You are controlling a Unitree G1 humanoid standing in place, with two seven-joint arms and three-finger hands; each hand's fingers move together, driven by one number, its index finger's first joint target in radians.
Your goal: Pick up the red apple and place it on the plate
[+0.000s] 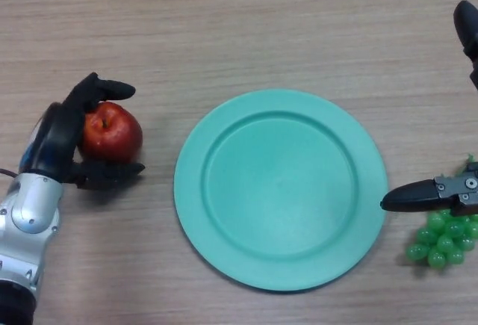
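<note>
A red apple (112, 131) rests on the wooden table at the left. My left hand (63, 134) wraps around it from the left, with fingers curled over its top and the thumb under its near side. A round teal plate (224, 220) lies in the middle of the table, to the right of the apple, with nothing on it. My right hand (418, 196) shows at the right edge, with one finger pointing left at the plate's rim and another finger at the top right corner.
A bunch of green grapes (444, 239) lies at the right edge, just right of the plate and partly under my right hand. The wooden table (246, 26) stretches bare behind the plate.
</note>
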